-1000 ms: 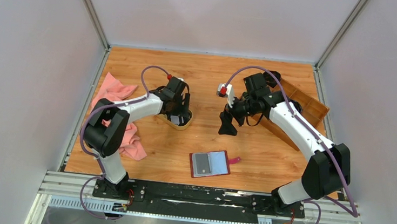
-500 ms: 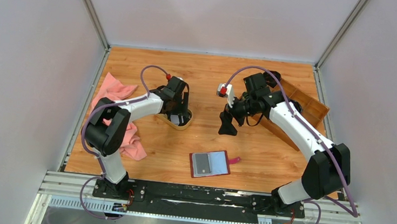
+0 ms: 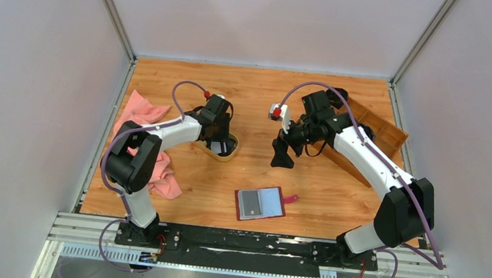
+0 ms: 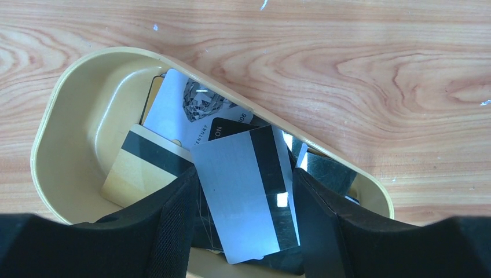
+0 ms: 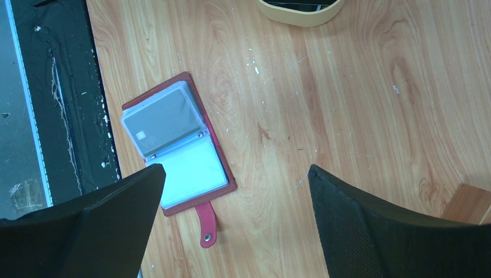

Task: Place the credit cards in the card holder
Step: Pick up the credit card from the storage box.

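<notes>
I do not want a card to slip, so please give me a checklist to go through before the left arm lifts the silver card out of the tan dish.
1. Silver card between the left jaws: ok.
2. Left jaws grip it firmly: cannot tell.
3. It lies on top of the other cards in the tan dish: ok.
4. Card holder lies open on the table: ok.
5. Its pocket beside the snap tab looks free: ok.
6. Right jaws open, holding nothing: ok.
</notes>
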{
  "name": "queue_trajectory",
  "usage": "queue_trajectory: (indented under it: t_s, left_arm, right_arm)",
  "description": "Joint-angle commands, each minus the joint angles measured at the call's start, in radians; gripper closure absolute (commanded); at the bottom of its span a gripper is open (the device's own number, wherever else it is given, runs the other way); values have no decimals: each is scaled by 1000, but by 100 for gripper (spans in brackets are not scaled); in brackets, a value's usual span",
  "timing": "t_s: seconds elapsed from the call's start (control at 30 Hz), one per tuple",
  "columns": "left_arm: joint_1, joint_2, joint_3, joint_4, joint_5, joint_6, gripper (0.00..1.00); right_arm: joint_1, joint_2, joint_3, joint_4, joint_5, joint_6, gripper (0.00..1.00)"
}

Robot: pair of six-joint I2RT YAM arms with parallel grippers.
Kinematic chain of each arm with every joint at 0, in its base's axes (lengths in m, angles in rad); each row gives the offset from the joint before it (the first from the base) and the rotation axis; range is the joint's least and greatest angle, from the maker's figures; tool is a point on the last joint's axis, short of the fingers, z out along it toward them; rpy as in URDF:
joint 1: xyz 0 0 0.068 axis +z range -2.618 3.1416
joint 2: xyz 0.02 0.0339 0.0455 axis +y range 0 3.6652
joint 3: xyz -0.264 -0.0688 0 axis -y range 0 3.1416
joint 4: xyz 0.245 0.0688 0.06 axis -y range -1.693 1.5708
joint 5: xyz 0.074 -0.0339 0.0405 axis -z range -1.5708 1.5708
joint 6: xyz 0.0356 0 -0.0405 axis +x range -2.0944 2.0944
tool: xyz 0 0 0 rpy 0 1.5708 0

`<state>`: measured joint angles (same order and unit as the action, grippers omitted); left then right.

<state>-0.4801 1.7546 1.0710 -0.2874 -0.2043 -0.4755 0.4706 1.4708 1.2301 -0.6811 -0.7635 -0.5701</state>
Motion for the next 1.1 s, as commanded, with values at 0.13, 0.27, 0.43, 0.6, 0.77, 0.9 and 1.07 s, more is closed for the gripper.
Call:
queue_trajectory:
  t_s: [0.13, 0.27, 0.43, 0.6, 0.77, 0.9, 1.07]
  left_arm:
    - [1, -1, 3, -44, 42, 6, 49]
    - [3, -30, 9, -48, 36, 15, 49]
    - [3, -55, 17, -47, 36, 22, 50]
    - [5, -64, 17, -41, 48, 23, 50]
    - [8, -68, 11, -33, 81, 20, 46]
    - [18, -72, -10, 4, 141, 2, 45]
    - [36, -125, -73, 90, 219, -54, 46]
  right_arm:
    - [-14, -3, -8, -22, -21, -16, 2]
    - [-14, -1, -7, -23, -22, -16, 2]
    - [-13, 6, -7, -23, -26, -15, 2]
    - [-14, 16, -6, -22, -32, -11, 2]
    - [-13, 29, -4, -23, -51, -5, 2]
    - [-14, 42, -3, -23, -70, 2, 2]
    - [-13, 59, -1, -24, -86, 4, 3]
